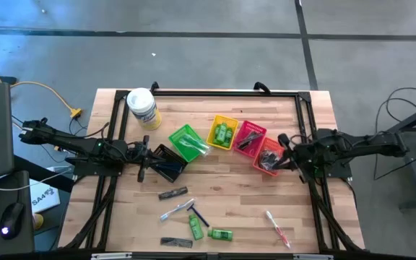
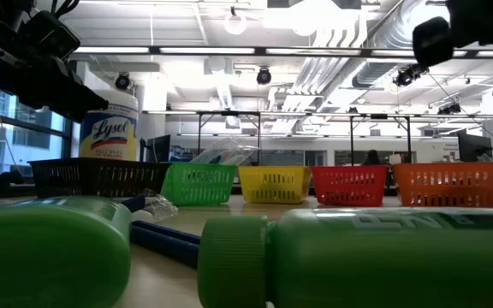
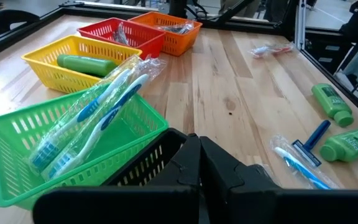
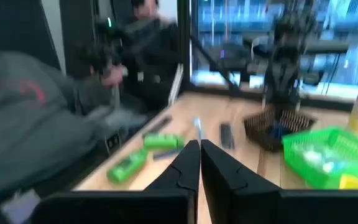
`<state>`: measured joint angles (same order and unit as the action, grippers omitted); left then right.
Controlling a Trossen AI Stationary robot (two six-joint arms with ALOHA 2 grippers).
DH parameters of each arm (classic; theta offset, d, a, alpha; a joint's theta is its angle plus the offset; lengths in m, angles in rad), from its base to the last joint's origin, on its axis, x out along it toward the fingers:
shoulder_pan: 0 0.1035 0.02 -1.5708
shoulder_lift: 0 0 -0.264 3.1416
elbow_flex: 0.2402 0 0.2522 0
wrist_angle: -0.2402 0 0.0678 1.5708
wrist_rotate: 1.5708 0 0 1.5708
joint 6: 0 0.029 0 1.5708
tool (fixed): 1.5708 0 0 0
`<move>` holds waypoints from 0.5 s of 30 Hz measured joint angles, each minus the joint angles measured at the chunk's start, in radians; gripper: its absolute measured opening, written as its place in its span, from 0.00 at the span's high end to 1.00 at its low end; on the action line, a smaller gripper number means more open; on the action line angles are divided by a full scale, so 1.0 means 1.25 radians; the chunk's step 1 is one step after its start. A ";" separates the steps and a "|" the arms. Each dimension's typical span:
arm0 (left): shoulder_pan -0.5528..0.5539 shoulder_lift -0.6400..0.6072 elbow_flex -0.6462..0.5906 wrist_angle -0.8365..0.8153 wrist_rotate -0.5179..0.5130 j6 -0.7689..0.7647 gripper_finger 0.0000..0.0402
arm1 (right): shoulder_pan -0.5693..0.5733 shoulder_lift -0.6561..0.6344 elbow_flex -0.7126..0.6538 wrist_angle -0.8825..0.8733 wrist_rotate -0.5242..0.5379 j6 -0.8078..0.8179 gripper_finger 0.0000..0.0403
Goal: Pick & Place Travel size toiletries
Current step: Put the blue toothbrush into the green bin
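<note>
Loose toiletries lie flat on the near half of the table: two green mini bottles point(image 1: 196, 228) point(image 1: 220, 234), a wrapped toothbrush point(image 1: 175, 211), a blue razor point(image 1: 198, 216), a dark comb point(image 1: 173, 193), another comb point(image 1: 175, 242) and a red-and-white toothbrush point(image 1: 278, 227). Wrapped toothbrushes point(image 3: 98, 115) lean over the green basket's rim point(image 3: 17, 180); green bottles lie in the yellow basket point(image 3: 45, 74). My left gripper point(image 3: 199, 149) is shut and hovers at the black basket point(image 1: 169, 165). My right gripper point(image 4: 199, 152) is shut beside the orange basket point(image 1: 269, 156), holding nothing visible.
Five baskets stand in a row: black, green, yellow, red point(image 1: 250, 137) and orange. A white-lidded tub with a yellow label point(image 1: 142, 107) stands at the far left. A black frame point(image 1: 222, 92) rims the far edge. A person point(image 4: 23, 118) sits beyond the near edge.
</note>
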<state>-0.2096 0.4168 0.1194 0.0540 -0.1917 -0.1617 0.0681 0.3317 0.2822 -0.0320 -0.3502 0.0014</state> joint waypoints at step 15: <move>0.000 0.000 0.000 -0.003 0.000 0.000 1.00 | -0.002 -0.242 -0.175 0.149 0.054 0.046 0.98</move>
<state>-0.2100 0.4164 0.1196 0.0498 -0.1913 -0.1619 0.0658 0.0290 0.0635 0.1538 -0.2829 0.0591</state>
